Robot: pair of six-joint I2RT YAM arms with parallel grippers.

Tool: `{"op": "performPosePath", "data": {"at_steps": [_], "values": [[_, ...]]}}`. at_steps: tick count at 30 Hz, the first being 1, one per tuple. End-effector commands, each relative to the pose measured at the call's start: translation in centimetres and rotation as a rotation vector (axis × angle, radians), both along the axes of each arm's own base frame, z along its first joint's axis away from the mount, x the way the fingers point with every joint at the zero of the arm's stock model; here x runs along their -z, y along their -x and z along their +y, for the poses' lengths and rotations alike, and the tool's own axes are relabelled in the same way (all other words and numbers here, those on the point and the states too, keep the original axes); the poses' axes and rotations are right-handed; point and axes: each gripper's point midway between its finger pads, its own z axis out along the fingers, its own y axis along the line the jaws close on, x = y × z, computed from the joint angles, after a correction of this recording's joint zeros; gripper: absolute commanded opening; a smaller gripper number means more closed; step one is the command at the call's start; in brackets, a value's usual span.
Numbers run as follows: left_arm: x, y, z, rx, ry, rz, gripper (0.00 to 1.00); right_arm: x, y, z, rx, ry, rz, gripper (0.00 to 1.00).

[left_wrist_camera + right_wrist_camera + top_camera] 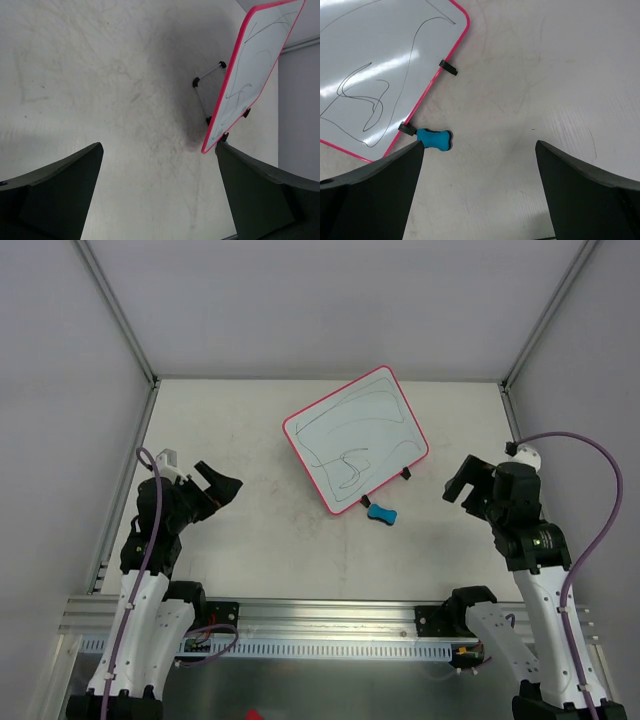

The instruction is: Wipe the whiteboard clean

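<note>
The whiteboard point(355, 437), white with a pink-red rim and dark scribbled lines, lies tilted on a wire stand at the table's middle back; it also shows in the left wrist view point(255, 65) and in the right wrist view point(375, 70). A small blue bone-shaped eraser point(381, 515) lies on the table just in front of its near edge, by a black foot; the right wrist view shows it too point(434, 139). My left gripper point(218, 486) is open and empty, left of the board. My right gripper point(462, 483) is open and empty, right of the board and eraser.
The table point(250, 530) is pale and scuffed, closed in by grey walls with metal corner posts point(120, 310). An aluminium rail point(320, 615) with the arm bases runs along the near edge. The board's wire stand point(202, 90) sticks out behind it.
</note>
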Motion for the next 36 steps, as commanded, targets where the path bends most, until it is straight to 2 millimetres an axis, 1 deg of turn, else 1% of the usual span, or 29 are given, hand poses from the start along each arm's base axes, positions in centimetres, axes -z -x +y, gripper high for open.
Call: {"op": "performPosePath", "data": {"at_steps": [1,3,4,6,7,8,9,10,11,12,13,14,15,16,18,20,21,22,23,24,25,28,29,30,31,32,34,35,36], "values": [[0.5,1.0,-0.5,-0.010,0.077,0.017,0.99,1.4,1.1,1.5,-0.152,0.029,0.067,0.99],[0.0,1.1,-0.1,-0.019,0.047,-0.024,0.99,2.3,1.2,2.7,-0.239,0.017,0.102,0.99],[-0.2,1.1,0.0,-0.030,0.053,-0.027,0.99,3.0,1.4,4.1,-0.322,-0.012,0.139,0.99],[-0.4,0.9,-0.5,0.002,0.059,-0.013,0.99,4.1,1.6,5.2,-0.380,-0.043,0.185,0.99],[-1.0,0.6,-0.8,0.036,0.041,-0.022,0.99,4.7,1.7,6.1,-0.423,-0.063,0.213,0.99],[-1.1,0.6,-1.3,0.074,0.045,-0.007,0.99,5.1,1.7,6.3,-0.459,-0.038,0.217,0.99],[-0.4,0.0,-1.6,0.092,0.043,0.037,0.99,5.4,1.9,7.0,-0.506,-0.023,0.221,0.99],[-1.0,-0.4,-1.6,0.101,0.039,0.035,0.99,6.0,1.8,7.3,-0.529,-0.001,0.214,0.99],[-1.1,-0.8,-1.5,0.104,0.023,0.036,0.99,6.5,1.7,7.6,-0.562,0.028,0.209,0.99],[-0.7,-1.5,-1.0,0.080,0.002,0.059,0.99,7.0,1.8,8.3,-0.604,0.047,0.208,0.99],[-0.8,-1.9,-0.8,0.075,-0.010,0.063,0.99,7.2,1.3,8.8,-0.629,0.061,0.186,0.99],[-2.1,-2.5,-0.7,0.085,-0.033,0.033,0.99,8.5,1.6,9.5,-0.672,0.058,0.203,0.99],[-2.1,-3.0,-0.8,0.097,-0.042,0.045,0.99,9.4,1.5,10.1,-0.707,0.074,0.210,0.99],[-3.2,-3.6,-0.9,0.109,-0.049,0.025,0.99,9.4,0.8,10.6,-0.724,0.085,0.176,0.99],[-3.6,-4.1,-0.8,0.130,-0.081,0.014,0.99,10.0,0.7,10.9,-0.766,0.149,0.157,0.99],[-4.3,-4.4,-0.6,0.133,-0.103,-0.010,0.99,9.7,-0.3,11.5,-0.798,0.191,0.073,0.99],[-4.4,-4.5,-0.6,0.131,-0.111,-0.012,0.99,10.6,0.0,11.7,-0.833,0.210,0.063,0.99],[-4.4,-4.5,-0.5,0.134,-0.124,-0.016,0.99,9.6,-0.7,12.3,-0.878,0.244,-0.036,0.99],[-4.3,-4.6,-0.4,0.130,-0.126,-0.013,0.99,9.5,-0.8,12.6,-0.907,0.259,-0.080,0.99],[-4.1,-4.7,-0.3,0.125,-0.125,-0.006,0.99,10.8,-0.4,12.6,-0.933,0.279,-0.090,0.99],[-3.9,-4.7,-0.2,0.117,-0.125,0.002,0.99,10.2,-1.0,12.9,-0.950,0.306,-0.159,0.99],[-3.7,-4.9,-0.1,0.111,-0.129,0.010,0.99,11.3,-1.1,12.8,-0.974,0.336,-0.137,0.99],[-3.9,-5.0,-0.1,0.115,-0.137,0.002,0.99,12.3,-0.9,13.1,-1.019,0.342,-0.101,0.99],[-3.8,-5.1,-0.1,0.119,-0.142,0.004,0.99,12.7,-0.8,13.4,-1.045,0.338,-0.086,0.99],[-3.9,-5.1,0.0,0.119,-0.149,-0.001,0.99,12.5,-1.1,13.8,-1.054,0.332,-0.096,0.99],[-4.0,-5.2,0.0,0.124,-0.155,-0.005,0.99,13.1,-1.1,14.2,-1.073,0.322,-0.067,0.98],[-4.2,-5.2,0.0,0.127,-0.159,-0.011,0.99,12.8,-1.8,14.5,-1.074,0.324,-0.051,0.94],[-4.2,-5.2,0.0,0.127,-0.160,-0.011,0.99,13.0,-1.9,14.7,-1.088,0.320,-0.035,0.93],[-4.2,-5.2,-0.1,0.131,-0.161,-0.012,0.99,13.8,-2.0,14.8,-1.114,0.328,-0.002,0.91]]}}
